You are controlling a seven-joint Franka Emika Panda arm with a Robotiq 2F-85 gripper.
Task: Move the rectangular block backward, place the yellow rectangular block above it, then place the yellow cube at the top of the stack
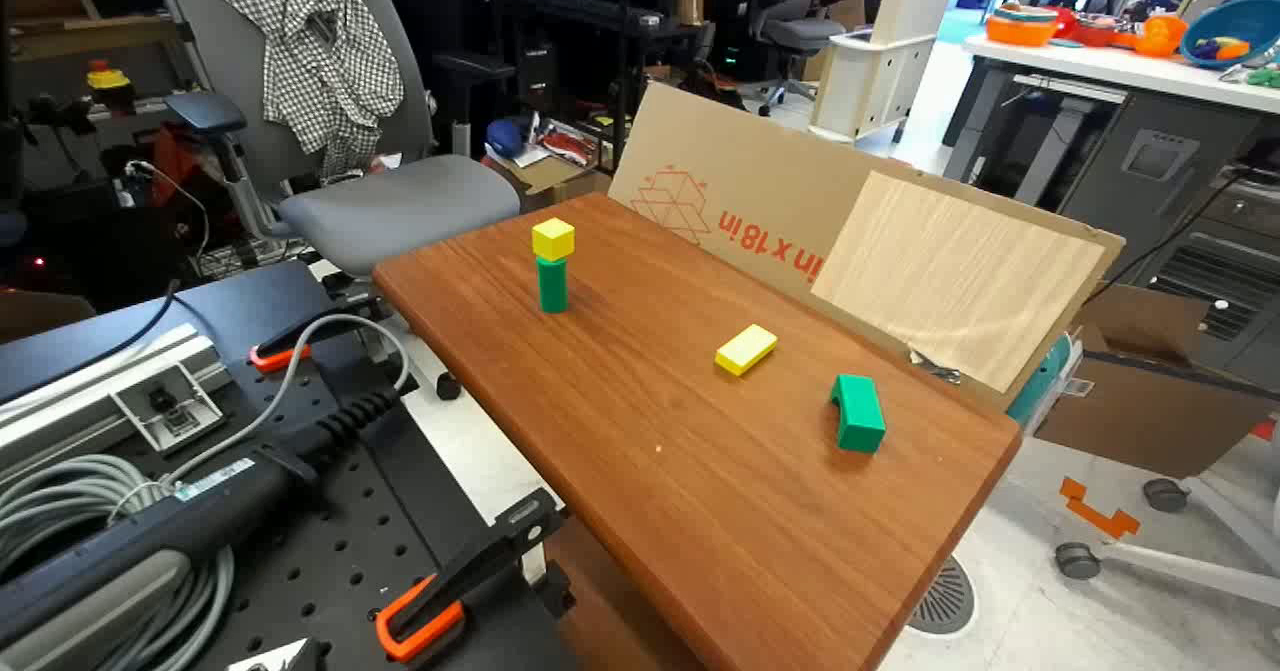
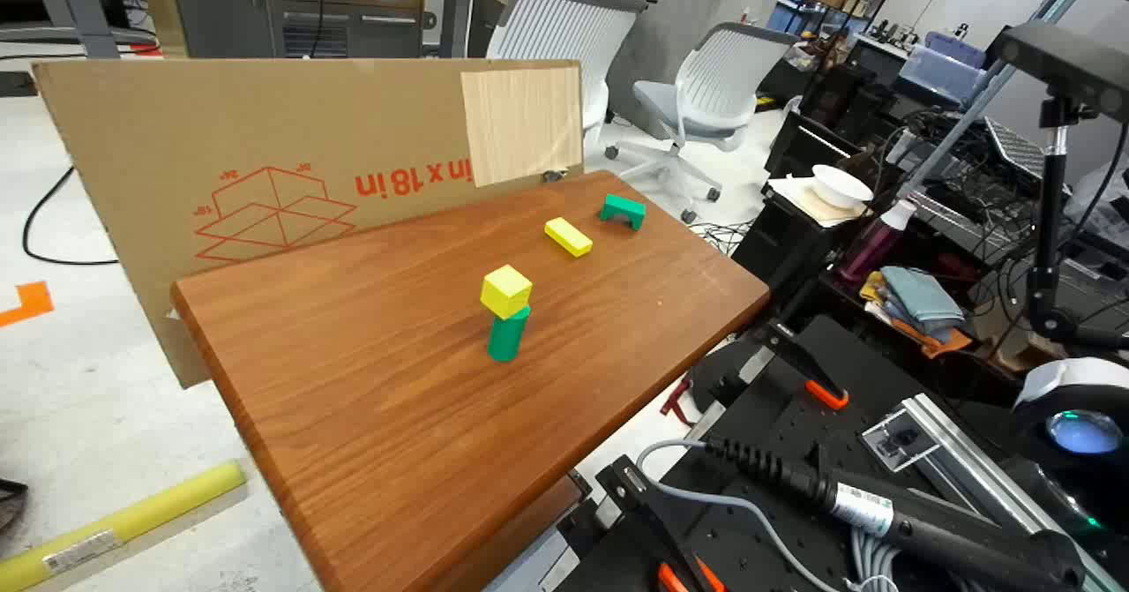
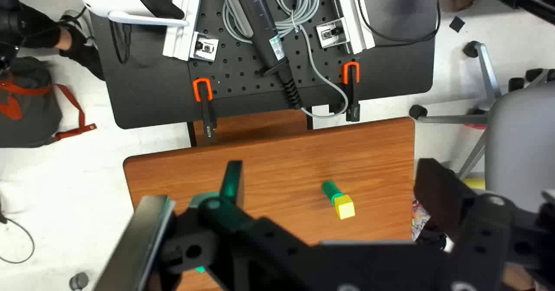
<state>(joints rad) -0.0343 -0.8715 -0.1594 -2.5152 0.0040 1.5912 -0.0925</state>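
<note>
Wooden table (image 1: 640,471) in a cluttered workroom, with a cardboard sheet (image 1: 760,171) standing along one edge. In both exterior views, a yellow cube (image 1: 553,239) rests on top of an upright green cylinder (image 1: 552,288). The yellow rectangular block (image 1: 746,349) lies flat on the table between these and the green block (image 2: 625,206), nearer the latter; the green block stands like a bridge, its arched cut-out facing down. In the wrist view, the jaws of the gripper (image 3: 331,169) stand wide apart, and the cube and cylinder appear in the gap, on the table beyond. On a white counter (image 1: 1100,69) behind, a tilted blue bowl (image 1: 1245,16) holds small coloured pieces (image 1: 1222,48), orange among them; what the orange bowl (image 1: 1018,29) there holds is too small to tell. In an exterior view, a white bowl (image 2: 842,188) sits near a dark red bottle (image 2: 871,246) with a white cap (image 2: 900,213); farther back stands a clear bin (image 2: 939,73), its contents too blurred to make out.
</note>
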